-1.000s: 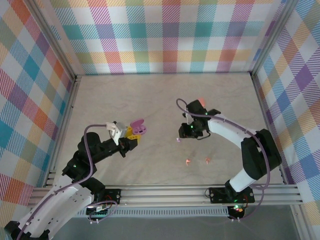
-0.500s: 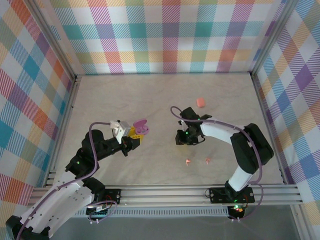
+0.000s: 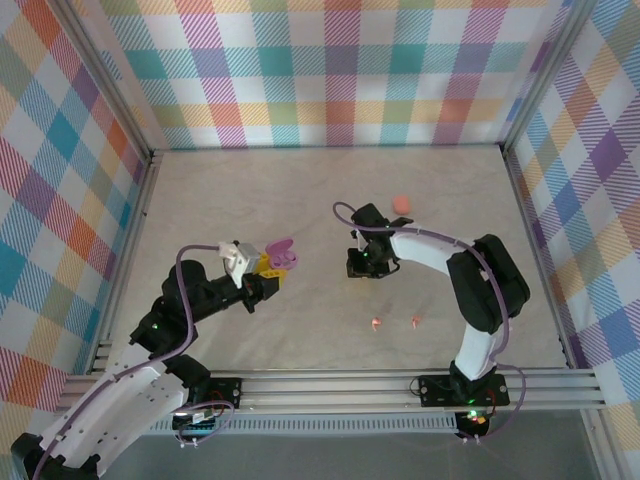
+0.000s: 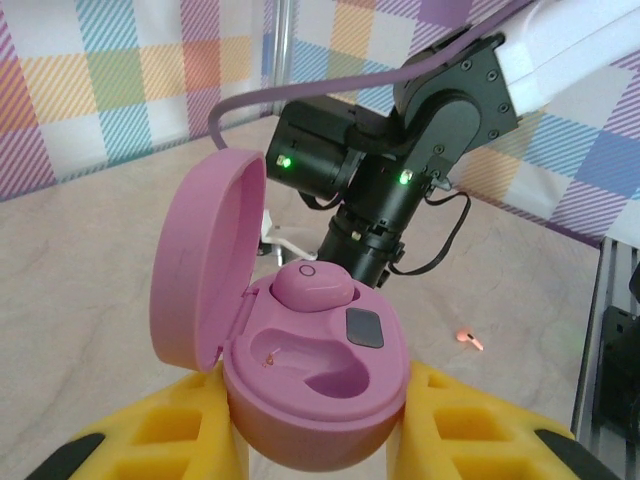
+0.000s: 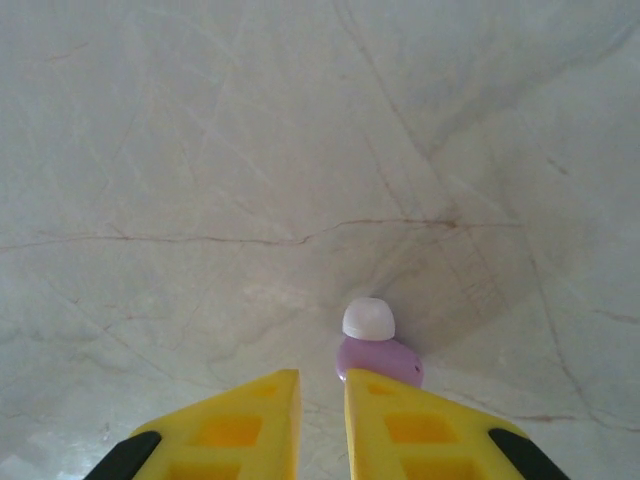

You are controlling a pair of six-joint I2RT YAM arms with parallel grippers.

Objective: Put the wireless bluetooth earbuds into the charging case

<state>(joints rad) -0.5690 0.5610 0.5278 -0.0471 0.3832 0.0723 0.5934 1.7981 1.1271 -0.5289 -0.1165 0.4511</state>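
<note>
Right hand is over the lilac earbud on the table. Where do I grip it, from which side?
Grip the lilac earbud by its rounded body, not the white tip, coming straight down: it lies flat, tip pointing away. It sits ahead of one finger of the right hand, not the gap, so shift over and open wider.

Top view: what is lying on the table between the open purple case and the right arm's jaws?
Nothing. In the top view, the table between the purple case and the right arm's jaws is bare marbled surface.
</note>
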